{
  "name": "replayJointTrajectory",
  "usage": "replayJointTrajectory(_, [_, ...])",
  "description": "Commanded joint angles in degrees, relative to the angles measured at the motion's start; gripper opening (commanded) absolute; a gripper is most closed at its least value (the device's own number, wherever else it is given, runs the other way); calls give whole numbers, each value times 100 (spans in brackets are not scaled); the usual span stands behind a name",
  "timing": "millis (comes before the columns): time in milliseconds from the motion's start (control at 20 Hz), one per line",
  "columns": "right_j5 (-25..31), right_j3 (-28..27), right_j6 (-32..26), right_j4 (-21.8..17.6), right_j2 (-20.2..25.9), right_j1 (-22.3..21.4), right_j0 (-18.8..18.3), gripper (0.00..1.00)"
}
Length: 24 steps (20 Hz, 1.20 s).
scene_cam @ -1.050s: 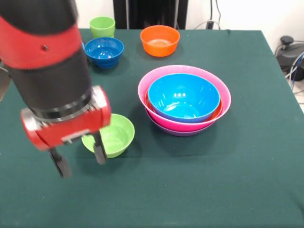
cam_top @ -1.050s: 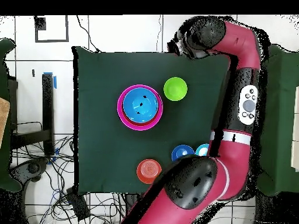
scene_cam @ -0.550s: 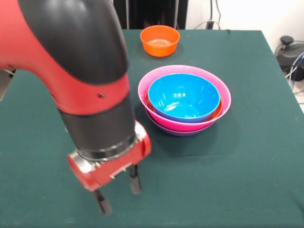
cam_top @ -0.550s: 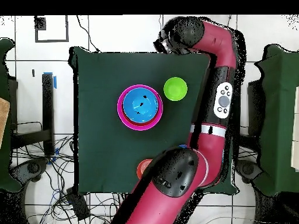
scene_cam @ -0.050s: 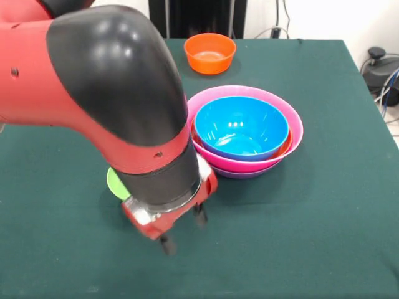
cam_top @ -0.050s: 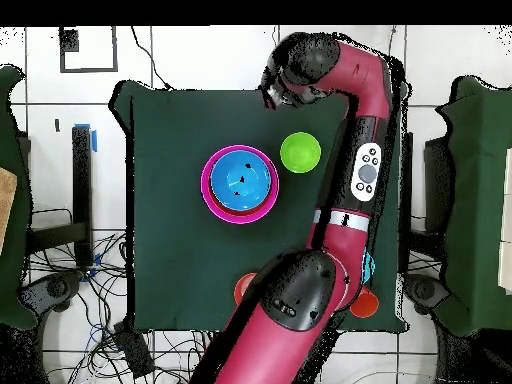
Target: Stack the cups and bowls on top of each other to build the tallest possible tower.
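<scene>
- Tower [scene_cam @ -0.050s: 242, 134]: blue bowl nested in orange, pink, purple rims; glossy, sits mid desk [scene_cam @ -0.050s: 324, 237].
- Lime-green bowl [cam_top @ -0.050s: 300, 152] beside tower, mostly hidden by arm [scene_cam @ -0.050s: 118, 106] in front view.
- Small orange bowl [scene_cam @ -0.050s: 210, 53] well apart, far edge.
- Hand [scene_cam @ -0.050s: 182, 230]: fingers spread, empty, low over desk near lime-green bowl.

Arm [scene_cam @ -0.050s: 118, 106] hides most of lime-green bowl [scene_cam @ -0.050s: 114, 182]; hand [scene_cam @ -0.050s: 184, 232] blurred.

A dark green table [cam_top @ -0.050s: 180, 200] is seen centrally, with tangled cables [cam_top @ -0.050s: 75, 285] lying on the tiled floor [cam_top @ -0.050s: 200, 55] at eight o'clock.
</scene>
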Motion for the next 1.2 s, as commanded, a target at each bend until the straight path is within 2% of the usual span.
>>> replayJointTrajectory(50, [1175,-44,1241,-320,154,-209,-78,100])
replayJointTrajectory(450, [1270,206,1611,77,-156,-449,-156,100])
replayJointTrajectory(600, [995,229,1272,52,-125,-466,-171,100])
replayJointTrajectory(650, [1133,20,1135,-186,214,-515,-45,100])
replayJointTrajectory(700, [1090,12,1052,-185,268,-501,-53,100])
replayJointTrajectory(950, [786,98,491,-58,346,-462,-155,100])
replayJointTrajectory(1100, [841,265,290,194,266,-524,-299,100])
replayJointTrajectory(1200, [1118,206,15,149,367,-544,-388,100])
